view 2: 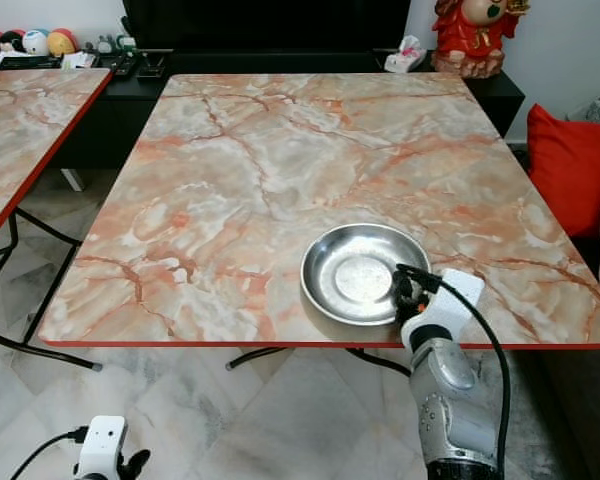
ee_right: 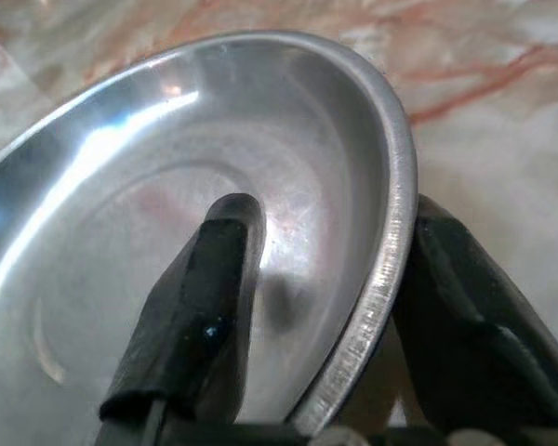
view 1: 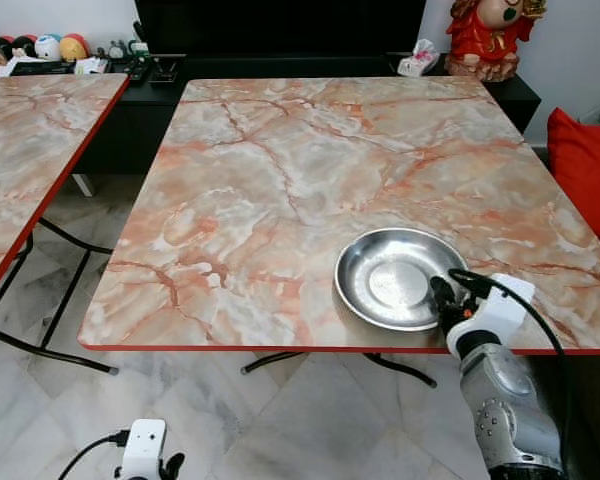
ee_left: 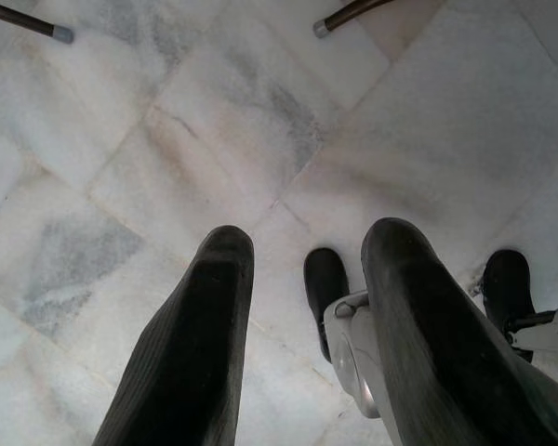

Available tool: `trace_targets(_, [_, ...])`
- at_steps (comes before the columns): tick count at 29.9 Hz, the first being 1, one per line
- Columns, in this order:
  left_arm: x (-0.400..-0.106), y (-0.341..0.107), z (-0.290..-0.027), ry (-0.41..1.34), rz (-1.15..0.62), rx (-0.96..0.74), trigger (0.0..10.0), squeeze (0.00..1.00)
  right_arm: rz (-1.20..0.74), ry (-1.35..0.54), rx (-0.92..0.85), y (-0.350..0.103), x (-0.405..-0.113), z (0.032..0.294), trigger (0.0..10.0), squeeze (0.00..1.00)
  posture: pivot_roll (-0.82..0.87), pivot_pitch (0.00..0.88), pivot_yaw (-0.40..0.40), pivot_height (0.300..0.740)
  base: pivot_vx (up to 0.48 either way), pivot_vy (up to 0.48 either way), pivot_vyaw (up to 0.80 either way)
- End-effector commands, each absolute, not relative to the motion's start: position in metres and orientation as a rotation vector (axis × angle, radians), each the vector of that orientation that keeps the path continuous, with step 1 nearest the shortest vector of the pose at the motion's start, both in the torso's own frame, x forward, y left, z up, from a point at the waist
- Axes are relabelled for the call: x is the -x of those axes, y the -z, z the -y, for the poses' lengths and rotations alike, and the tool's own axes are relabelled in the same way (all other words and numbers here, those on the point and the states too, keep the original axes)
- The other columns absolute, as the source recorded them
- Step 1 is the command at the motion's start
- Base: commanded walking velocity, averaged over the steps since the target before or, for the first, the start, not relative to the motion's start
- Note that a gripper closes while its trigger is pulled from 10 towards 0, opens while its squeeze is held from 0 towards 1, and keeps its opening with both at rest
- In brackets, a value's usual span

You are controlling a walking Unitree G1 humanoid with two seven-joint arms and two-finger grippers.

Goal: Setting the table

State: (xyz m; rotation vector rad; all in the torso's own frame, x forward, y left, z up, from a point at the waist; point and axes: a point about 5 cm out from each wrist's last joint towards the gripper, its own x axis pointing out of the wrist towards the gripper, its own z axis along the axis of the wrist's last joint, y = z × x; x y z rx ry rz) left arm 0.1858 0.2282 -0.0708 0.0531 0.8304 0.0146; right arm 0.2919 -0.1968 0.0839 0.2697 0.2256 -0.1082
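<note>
On the marble worktop (view 1: 280, 180), near its front-right edge: steel plate (view 1: 400, 277). Head view: right tool (view 1: 446, 300) sits at plate's near rim; left tool (view 1: 150, 462) hangs low over floor, idle. L wrist view: fingers (ee_left: 195, 353) apart, nothing held, tiled floor (ee_left: 149, 139) below. R wrist view: one finger (ee_right: 200, 307) inside the plate, other under the rim, straddling it; not yet clamped. Plate prob light, stiff, slick – grip rim only. Lots of free worktop behind; front edge close, 2nd table (view 1: 30, 150) to the left

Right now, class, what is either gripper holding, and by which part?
Nothing yet; the right gripper straddles the round steel plate's near rim, one finger inside, one outside.
</note>
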Motion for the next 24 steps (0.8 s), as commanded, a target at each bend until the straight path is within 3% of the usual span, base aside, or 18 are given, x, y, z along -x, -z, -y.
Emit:
trace_targets(1, [-0.1796, 0.0748, -0.2267, -0.016, -0.860, -0.045, 10.0, 0.00, -0.231, 0.106, -0.247, -0.0828, -0.2917, 0.1966, 10.0, 1.00, -0.04, 0.082, 0.027, 0.740, 0.000, 0.000, 0.00])
trace_targets(4, [-0.1796, 0.0748, -0.2269, -0.017, -0.860, -0.046, 10.0, 0.00, -0.233, 0.114, -0.241, -0.0827, -0.2915, 0.1971, 10.0, 1.00, -0.04, 0.082, 0.027, 0.740, 0.000, 0.000, 0.00])
trace_targets(5, [-0.1796, 0.0748, -0.2270, -0.017, -0.860, -0.046, 10.0, 0.00, -0.233, 0.121, -0.225, -0.0827, -0.2915, 0.1984, 10.0, 0.60, -0.04, 0.082, 0.028, 0.740, 0.000, 0.000, 0.00])
trace_targets(6, [-0.1795, 0.0748, -0.2269, -0.017, -0.861, -0.046, 10.0, 0.00, -0.232, 0.123, -0.217, -0.0827, -0.2915, 0.1991, 10.0, 0.60, -0.04, 0.082, 0.028, 0.740, 0.000, 0.000, 0.00])
trace_targets(7, [-0.1795, 0.0748, -0.2270, -0.017, -0.861, -0.047, 10.0, 0.00, -0.231, 0.125, -0.212, -0.0824, -0.2916, 0.1997, 10.0, 0.00, -0.04, 0.082, 0.027, 0.740, 0.000, 0.000, 0.00])
trace_targets(24, [-0.1795, 0.0752, -0.2256, -0.013, -0.863, -0.042, 10.0, 0.00, -0.204, 0.109, -0.040, -0.0872, -0.2930, 0.1993, 10.0, 0.00, -0.04, 0.080, 0.025, 0.740, 0.000, 0.000, 0.00])
